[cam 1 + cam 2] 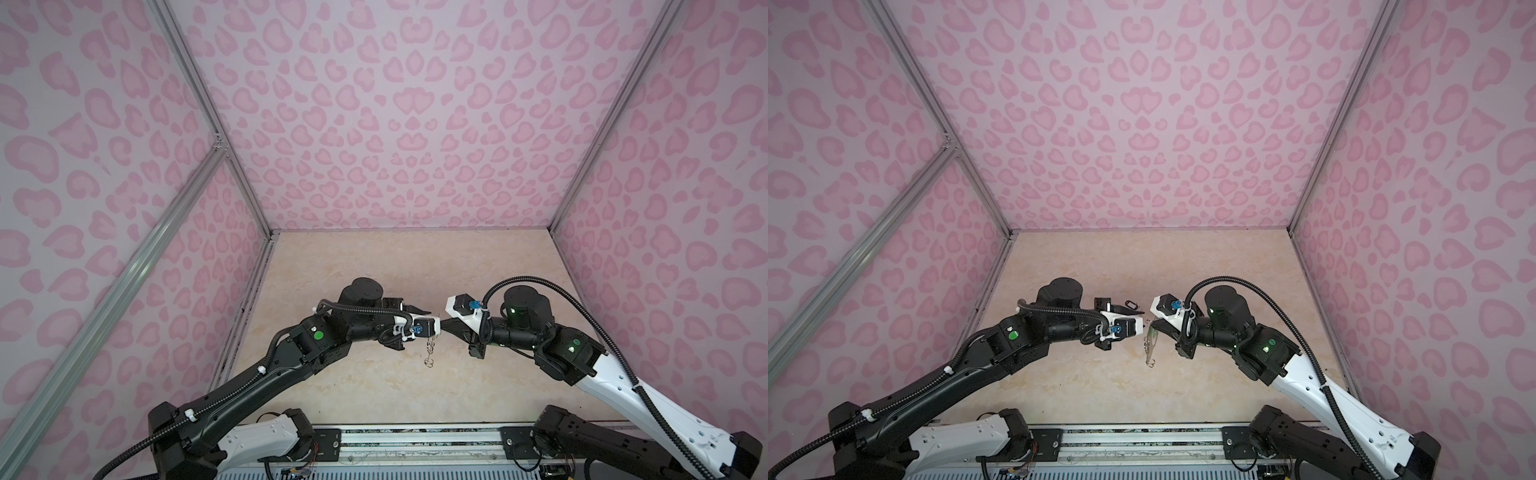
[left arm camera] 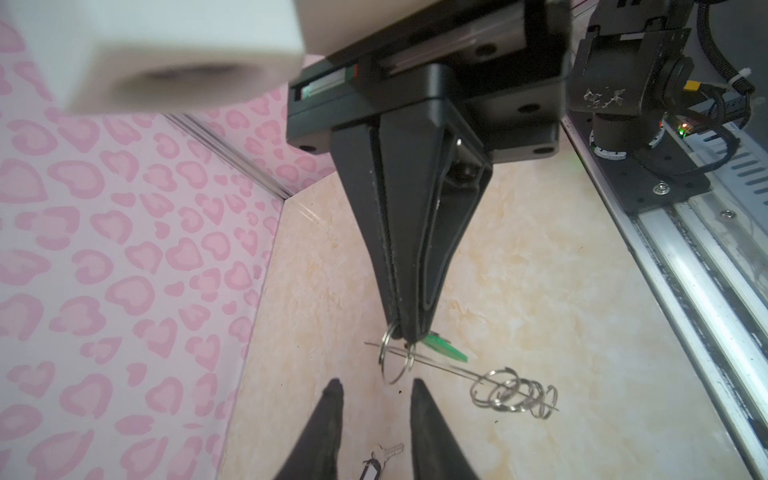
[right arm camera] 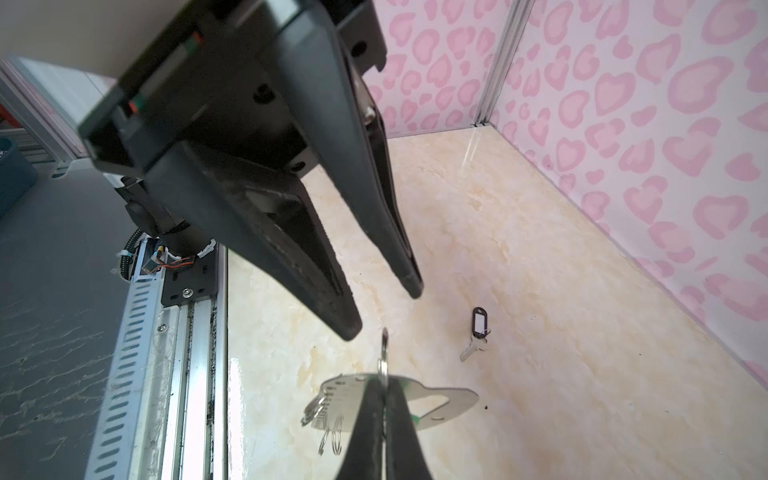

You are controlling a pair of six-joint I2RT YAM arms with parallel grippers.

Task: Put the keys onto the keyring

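The right gripper (image 2: 405,332) is holding the keyring (image 3: 449,401) off the tabletop (image 3: 540,270), jaws pinching it by the green-tagged key (image 2: 444,347); the left gripper (image 2: 376,386) is hovering close, jaws spread. Next it's likely taking the keyring from the right gripper

1 keyring (image 3: 449,400), several split rings (image 2: 513,392), 1 blk-tag key (image 3: 478,332), 1 grn tag (image 2: 444,347)

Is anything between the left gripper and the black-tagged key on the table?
Nothing visible. The black-tagged key lies on bare table just past the open left gripper; the right gripper holds the keyring close by.
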